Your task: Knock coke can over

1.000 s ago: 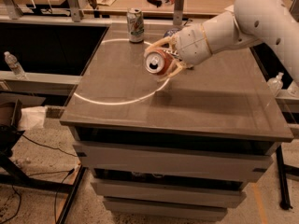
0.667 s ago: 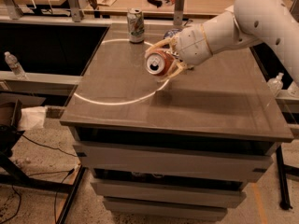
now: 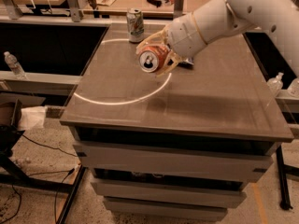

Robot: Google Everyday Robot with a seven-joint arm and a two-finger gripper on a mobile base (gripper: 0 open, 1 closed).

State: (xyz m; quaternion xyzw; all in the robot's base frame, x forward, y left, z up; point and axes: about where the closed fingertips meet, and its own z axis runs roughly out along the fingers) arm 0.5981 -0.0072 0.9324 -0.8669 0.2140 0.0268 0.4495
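the gripper (image 3: 155, 57) sits over the far middle of the table (image 3: 210, 106), its pale fingers (image 3: 164, 70) clasped above and below the coke can (image 3: 150, 59). the can is tipped sideways, silver top facing the camera, just inside the white arc (image 3: 122, 101). a pale silver-green can (image 3: 135, 25) stands upright just behind it, near the far edge.

Gripper (image 3: 157, 59) clasps coke can (image 3: 149, 59) over table (image 3: 210, 106) — second can (image 3: 135, 25) behind.
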